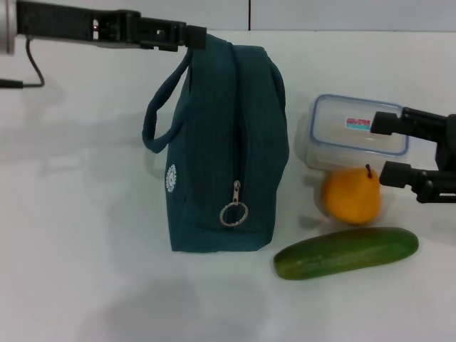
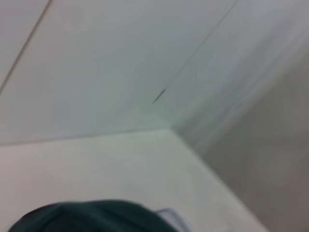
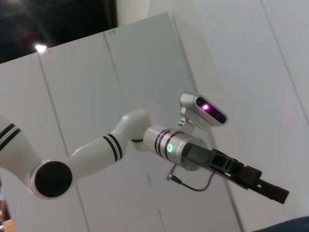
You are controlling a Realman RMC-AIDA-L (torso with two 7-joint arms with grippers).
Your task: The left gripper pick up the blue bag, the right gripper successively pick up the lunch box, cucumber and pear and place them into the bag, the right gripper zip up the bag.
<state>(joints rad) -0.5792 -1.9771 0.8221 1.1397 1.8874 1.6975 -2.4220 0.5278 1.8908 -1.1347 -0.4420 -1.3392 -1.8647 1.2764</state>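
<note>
The left gripper [image 1: 194, 37] reaches in above the blue bag [image 1: 224, 149], open by the bag's top edge, as I judge to keep the soft bag upright on the table [image 1: 71, 214] so it can be filled; the loop handle hangs loose down the bag's left side, and the zipper's ring pull [image 1: 234, 212] dangles low on its front, the zip apparently not yet opened; right of the bag lie the lunch box [image 1: 342, 128], the pear [image 1: 350, 195] just before it, and the cucumber [image 1: 347, 252] nearest; the right gripper [image 1: 377, 148] hovers at the lunch box's right end, fingers spread, seemingly lined up to take it first
</note>
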